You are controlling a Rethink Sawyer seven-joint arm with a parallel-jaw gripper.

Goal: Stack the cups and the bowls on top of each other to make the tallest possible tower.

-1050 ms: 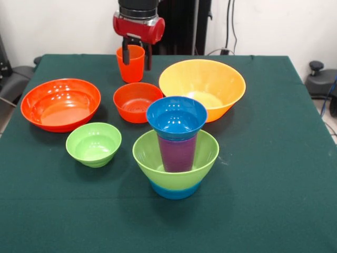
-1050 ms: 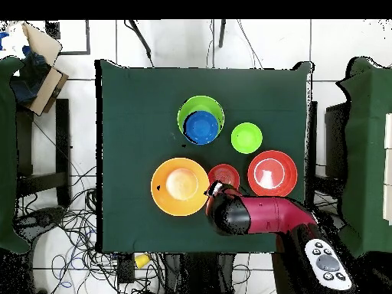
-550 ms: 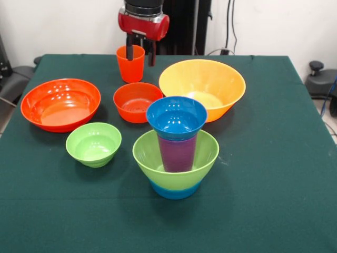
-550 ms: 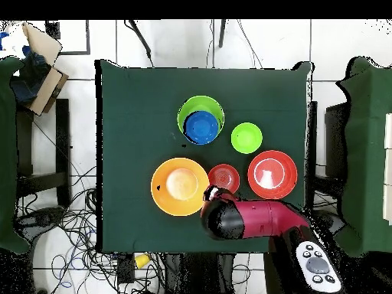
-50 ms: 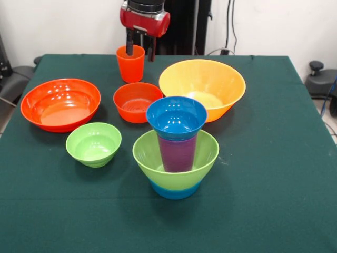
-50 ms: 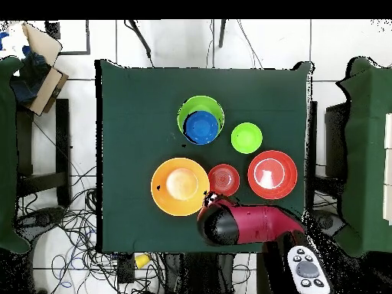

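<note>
green-clothed table [image 5: 274, 174] bears bowls [image 5: 60, 104], orange cup [image 5: 130, 64] (upright), tower [image 5: 176, 153]

A desk [image 5: 274, 158] covered by a dark green cloth filled most of the front view. Behind it stood a plain white wall [image 5: 263, 23], with black cables [image 5: 230, 26] hanging down against it and a dark upright post [image 5: 184, 26] beside them. A black chair [image 5: 321, 79] showed at the right edge.

From overhead, the floor [image 6: 253, 42] was of pale tiles with dark joints. Tangled cables [image 6: 65, 230] lay across it beside the desk. An open cardboard box [image 6: 38, 65] sat in the upper left corner. Dark green furniture [image 6: 11, 153] flanked both sides.
</note>
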